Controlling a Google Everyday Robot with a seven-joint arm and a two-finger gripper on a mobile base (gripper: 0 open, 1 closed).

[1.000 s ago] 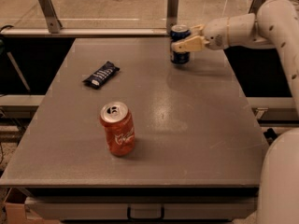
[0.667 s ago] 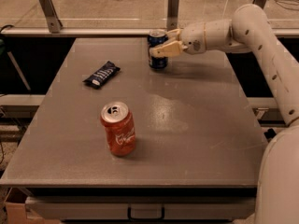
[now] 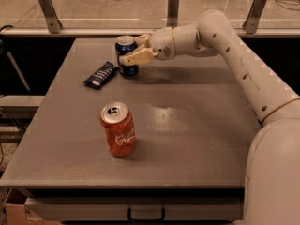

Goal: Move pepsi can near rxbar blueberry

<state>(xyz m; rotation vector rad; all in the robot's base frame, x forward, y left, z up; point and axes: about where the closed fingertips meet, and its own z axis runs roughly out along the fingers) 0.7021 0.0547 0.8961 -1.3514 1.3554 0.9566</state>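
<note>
Moving leftward since the earlier frame, pepsi can (image 3: 126, 56) now arriving just right of rxbar blueberry (image 3: 100, 75), gripper (image 3: 130, 51) opening to release it there, upright.

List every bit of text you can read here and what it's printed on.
On the red can: white script, too blurred to read.
On the rxbar blueberry: white lettering, too small to read.
On the pepsi can: nothing legible; the end effector releases it beside the bar.

You get warm, dim light from overhead: a pale glare on the table (image 3: 206, 144), and soft shadows beside the orange can (image 3: 118, 130) and under the gripper (image 3: 130, 49), whose jaws open around the pepsi can (image 3: 125, 42) at the far side.
</note>
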